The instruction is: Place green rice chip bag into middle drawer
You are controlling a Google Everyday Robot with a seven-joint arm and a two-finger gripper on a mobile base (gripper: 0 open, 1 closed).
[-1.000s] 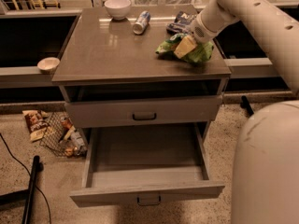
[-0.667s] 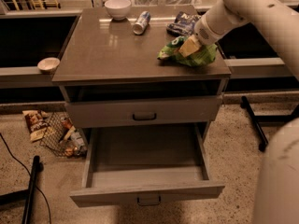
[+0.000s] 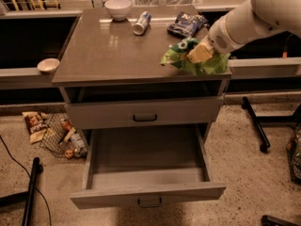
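Note:
The green rice chip bag (image 3: 175,58) is crumpled at the front right corner of the cabinet top (image 3: 108,51). My gripper (image 3: 200,53) comes in from the right on the white arm and is shut on the bag's top. The bag's lower folds hang at the top's edge. The middle drawer (image 3: 148,152) is pulled out wide below, its grey floor bare, with a small loop handle (image 3: 149,202) on its front. Above it a shut drawer front (image 3: 143,113) has a darker handle.
On the cabinet top stand a white bowl (image 3: 117,7), a lying can (image 3: 141,22) and a dark blue snack bag (image 3: 186,24). A small bowl (image 3: 48,65) sits on the left ledge. A wire basket (image 3: 63,136) with litter and black stand legs (image 3: 256,121) are on the floor.
My gripper and the green bag have shifted slightly toward the front right edge of the cabinet top. The white robot body at lower right is gone.

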